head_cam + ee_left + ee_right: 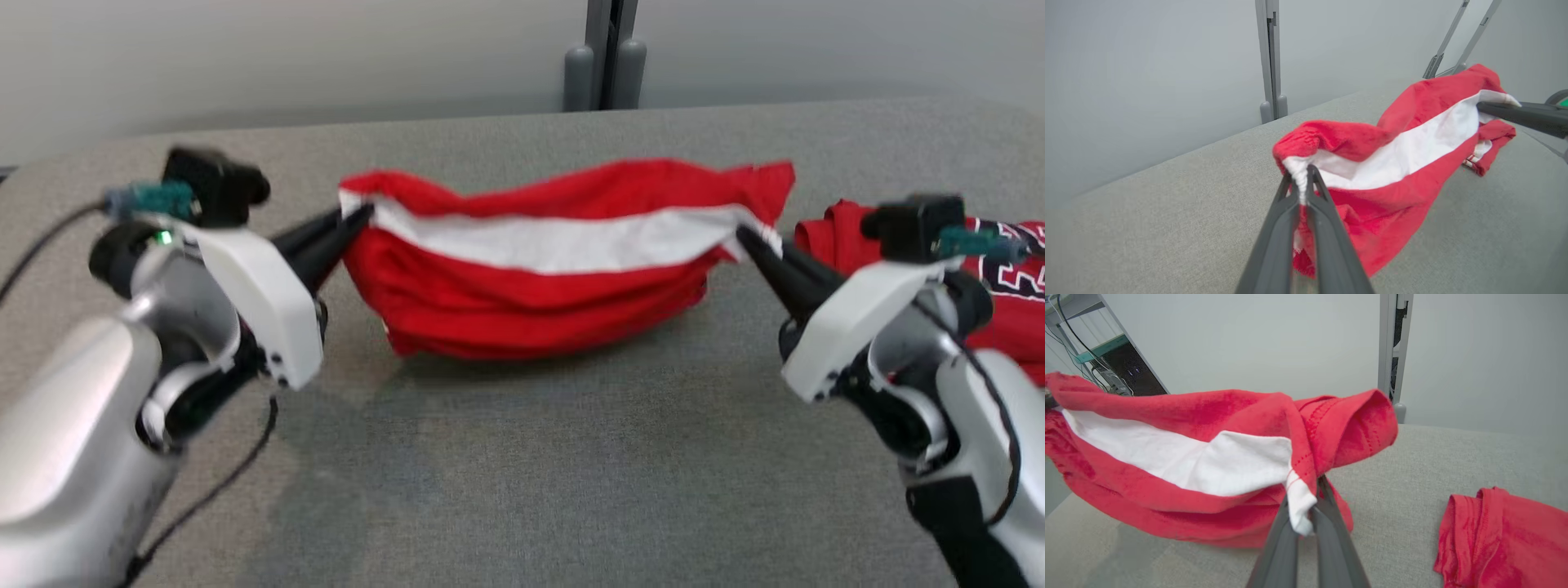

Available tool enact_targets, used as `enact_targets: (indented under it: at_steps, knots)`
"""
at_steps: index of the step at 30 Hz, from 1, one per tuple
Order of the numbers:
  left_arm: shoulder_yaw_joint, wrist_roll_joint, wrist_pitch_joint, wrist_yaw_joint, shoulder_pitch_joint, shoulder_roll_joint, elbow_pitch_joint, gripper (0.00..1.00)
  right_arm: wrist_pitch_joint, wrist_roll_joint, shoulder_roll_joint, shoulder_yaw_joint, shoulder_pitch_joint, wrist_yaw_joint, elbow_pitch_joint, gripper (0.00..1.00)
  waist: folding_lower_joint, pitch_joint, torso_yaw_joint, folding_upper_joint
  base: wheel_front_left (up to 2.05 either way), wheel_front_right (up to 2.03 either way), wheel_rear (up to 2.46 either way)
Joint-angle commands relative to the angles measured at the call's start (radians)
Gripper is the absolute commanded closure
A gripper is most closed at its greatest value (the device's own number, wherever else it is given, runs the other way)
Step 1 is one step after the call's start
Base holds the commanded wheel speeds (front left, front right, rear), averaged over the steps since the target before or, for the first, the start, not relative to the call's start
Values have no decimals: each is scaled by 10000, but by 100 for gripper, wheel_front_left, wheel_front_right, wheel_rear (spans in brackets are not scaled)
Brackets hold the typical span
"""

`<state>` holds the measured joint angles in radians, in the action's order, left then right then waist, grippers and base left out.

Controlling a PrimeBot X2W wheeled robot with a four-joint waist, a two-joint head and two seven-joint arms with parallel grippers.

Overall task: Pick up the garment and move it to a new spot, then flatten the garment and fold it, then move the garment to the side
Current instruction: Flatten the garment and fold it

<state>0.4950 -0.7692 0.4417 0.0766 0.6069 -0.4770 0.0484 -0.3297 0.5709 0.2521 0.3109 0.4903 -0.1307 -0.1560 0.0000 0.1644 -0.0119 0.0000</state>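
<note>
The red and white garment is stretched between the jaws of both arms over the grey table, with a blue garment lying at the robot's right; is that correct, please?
Not quite: the garment at the robot's right is red, not blue, as the head view shows. The rest stands.

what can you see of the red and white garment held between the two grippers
The garment is soft red knit cloth with a broad white band along its upper side and stitched hems. It hangs stretched and sagging between the left gripper and right gripper, whose shut fingers pinch its two ends. Its wrinkled lower folds hang clear of the grey table.
</note>
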Motion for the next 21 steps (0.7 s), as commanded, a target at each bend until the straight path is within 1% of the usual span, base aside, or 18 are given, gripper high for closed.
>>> enact_targets:
  at_steps: [1,5,7,12,16,21]
  knots:
    - [-58,105,29,91,555,37,214,100,-87,97,111,-18,467,-1,-53,100,0,757,-208,0,0,0,0]
    - [98,418,212,392,3050,134,1374,100,-288,567,210,91,2617,-1,-659,100,0,1826,-389,0,0,0,0]
    - [242,571,277,465,4280,241,2026,100,-65,667,305,218,3814,-1,-1112,100,0,2265,-468,0,0,0,0]
    - [852,771,86,538,6913,597,3530,100,824,1151,161,349,6440,-1,-2509,100,0,3035,-620,0,0,0,0]
    - [1528,600,-488,528,8644,716,4534,100,1717,1356,296,489,8290,-1,-3414,100,0,3491,-606,0,0,0,0]
    - [2135,340,-1675,532,9961,865,5837,100,2888,1417,478,1026,9693,-1,-4375,100,0,3830,-605,0,0,0,0]
